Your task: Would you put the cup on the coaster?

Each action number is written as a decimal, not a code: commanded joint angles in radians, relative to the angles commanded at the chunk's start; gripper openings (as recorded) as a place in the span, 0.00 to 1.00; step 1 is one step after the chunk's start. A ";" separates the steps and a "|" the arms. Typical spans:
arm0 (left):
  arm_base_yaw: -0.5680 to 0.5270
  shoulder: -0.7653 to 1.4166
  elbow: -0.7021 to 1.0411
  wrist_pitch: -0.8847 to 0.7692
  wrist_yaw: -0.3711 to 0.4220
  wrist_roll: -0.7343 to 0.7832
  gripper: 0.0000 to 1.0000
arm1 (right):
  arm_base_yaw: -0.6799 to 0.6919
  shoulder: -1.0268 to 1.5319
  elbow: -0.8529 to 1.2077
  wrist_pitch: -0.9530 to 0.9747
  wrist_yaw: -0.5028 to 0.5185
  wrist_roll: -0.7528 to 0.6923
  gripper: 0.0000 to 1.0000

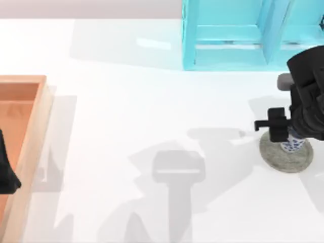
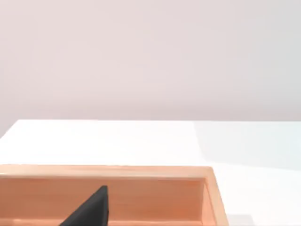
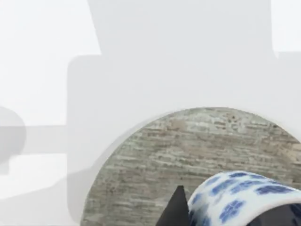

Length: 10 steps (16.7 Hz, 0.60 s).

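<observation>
**Grey coaster, cup over it at the table's right**

Grey and mottled, the one coaster [image 1: 273, 154] lies flat on the white table [image 1: 126, 116] at the right side, and the one blue-patterned cup [image 1: 293, 146] sits within its outline, under your right gripper [image 1: 296, 136]. You can see a dark fingertip [image 3: 175, 209] pressed against the cup's side in the right wrist view, so the claw appears to be closed on the cup, holding it upright over the disc so that it lands centred. Whether the cup's base is already touching the stone you cannot tell.

Your left gripper [image 1: 6, 172] is parked at the left edge over the single wooden tray [image 1: 30, 131]; you cannot tell how its claw stands. One turquoise shelf unit [image 1: 228, 35] stands at the far side.
</observation>
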 joint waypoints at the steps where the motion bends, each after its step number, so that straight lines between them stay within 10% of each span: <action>1: 0.000 0.000 0.000 0.000 0.000 0.000 1.00 | 0.000 0.000 0.000 0.000 0.000 0.000 0.60; 6: 0.000 0.000 0.000 0.000 0.000 0.000 1.00 | 0.000 0.000 0.000 0.000 0.000 0.000 0.98; 10: 0.000 0.000 0.000 0.000 0.000 0.000 1.00 | 0.000 0.000 0.000 0.000 0.000 0.000 1.00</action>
